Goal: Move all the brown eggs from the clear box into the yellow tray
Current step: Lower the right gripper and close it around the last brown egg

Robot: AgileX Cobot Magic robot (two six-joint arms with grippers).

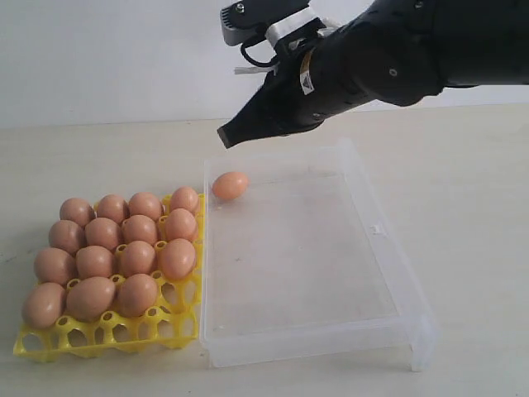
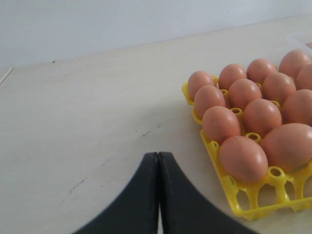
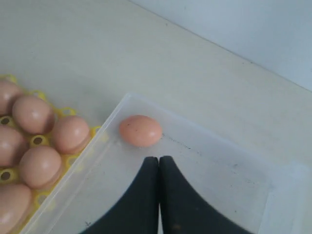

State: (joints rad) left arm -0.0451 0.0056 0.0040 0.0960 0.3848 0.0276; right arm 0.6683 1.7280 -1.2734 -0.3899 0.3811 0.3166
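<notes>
Right hand [image 1: 226, 136] hangs over the far corner of the clear box [image 1: 395, 248], fingers pressed together, holding nothing. One brown egg [image 1: 230, 185] lies on its side in that corner of the box, close to the wall nearest the yellow tray [image 1: 107, 332], clear of the hand (a visible gap in the exterior view). Other brown eggs [image 1: 136, 257] sit in the tray's cups. Tray touches the box's side. Left hand [image 2: 158, 156] is closed and empty, over bare worktop [image 2: 87, 112] beside the tray.
</notes>
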